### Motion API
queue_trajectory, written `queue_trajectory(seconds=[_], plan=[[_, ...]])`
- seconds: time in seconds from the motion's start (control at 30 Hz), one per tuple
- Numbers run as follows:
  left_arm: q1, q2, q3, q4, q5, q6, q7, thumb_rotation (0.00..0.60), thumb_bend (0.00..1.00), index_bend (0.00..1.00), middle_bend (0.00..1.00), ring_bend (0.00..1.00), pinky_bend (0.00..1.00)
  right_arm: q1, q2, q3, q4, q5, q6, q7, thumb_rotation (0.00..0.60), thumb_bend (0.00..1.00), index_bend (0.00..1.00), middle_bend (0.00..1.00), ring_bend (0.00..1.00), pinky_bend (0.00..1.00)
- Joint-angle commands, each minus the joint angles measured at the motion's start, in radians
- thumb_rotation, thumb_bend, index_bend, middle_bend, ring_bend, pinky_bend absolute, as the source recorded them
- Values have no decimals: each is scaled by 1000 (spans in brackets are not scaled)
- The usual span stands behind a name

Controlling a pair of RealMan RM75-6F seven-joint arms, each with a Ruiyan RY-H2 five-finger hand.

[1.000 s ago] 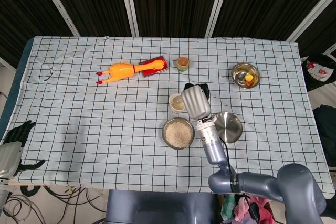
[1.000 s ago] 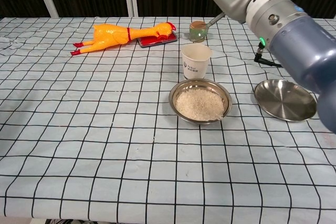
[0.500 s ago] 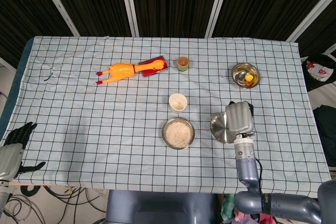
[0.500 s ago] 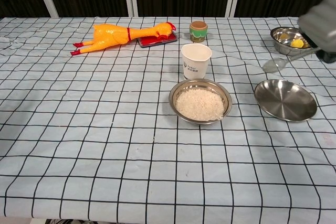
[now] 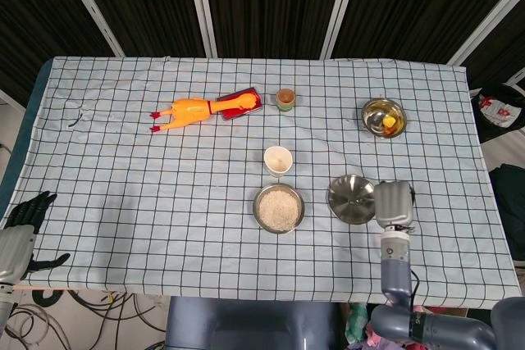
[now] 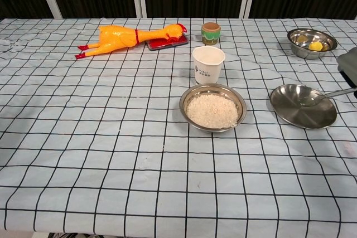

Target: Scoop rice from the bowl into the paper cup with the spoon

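1. The right hand (image 5: pixel 394 202) sits at the desk's right side, just beside the empty steel plate (image 6: pixel 304 106). It grips the spoon (image 6: pixel 324 95) by the handle, and the spoon's bowl lies low over or on the plate; I cannot tell if it touches.
2. The rice bowl (image 6: pixel 213 107), well filled, stands near the desk's middle. The paper cup (image 6: pixel 208 64) is upright just behind it; its contents cannot be seen from here.
3. The left hand (image 5: pixel 20 223) hovers over the desk's near left corner, fingers apart, holding nothing.
4. Judging by this, the spoon is being set down on the plate, or parked between scoops.
5. If more rice is wanted, the next move means carrying the spoon left to the bowl, dipping in, then tipping over the cup.
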Motion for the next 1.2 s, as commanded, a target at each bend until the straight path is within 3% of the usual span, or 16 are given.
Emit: queue_trajectory(seconds=[0.03, 0.27, 0.53, 0.87, 1.03, 1.13, 1.2], plan=[[0, 1, 0, 1, 1, 0, 0, 600, 30, 0, 0, 0, 0, 0, -19, 12, 13, 17, -4, -2, 600, 561, 671, 1000, 1000, 1000], [0, 3, -1, 0, 0, -1, -7, 600, 30, 0, 0, 0, 0, -5, -49, 26, 38, 36, -9, 6, 600, 485, 520, 1000, 1000, 1000], [0, 4, -1, 0, 0, -3, -10, 600, 31, 0, 0, 0, 0, -17, -49, 32, 31, 46, -1, 12, 600, 405, 221, 1000, 1000, 1000], [3, 4, 0, 3, 2, 3, -9, 600, 31, 0, 0, 0, 0, -52, 18, 0, -69, -19, 22, 66, 600, 373, 162, 967, 1000, 989], [6, 4, 3, 10, 11, 9, -3, 600, 30, 0, 0, 0, 0, -107, 140, -86, -153, -194, 56, 191, 600, 361, 142, 751, 860, 885], [7, 3, 2, 19, 16, 16, 6, 600, 30, 0, 0, 0, 0, -161, 209, -134, -173, -305, 104, 309, 600, 345, 98, 518, 632, 691], [9, 0, -1, 25, 16, 24, 11, 600, 30, 0, 0, 0, 0, -205, 270, -168, -197, -361, 119, 416, 600, 317, 25, 254, 342, 447]])
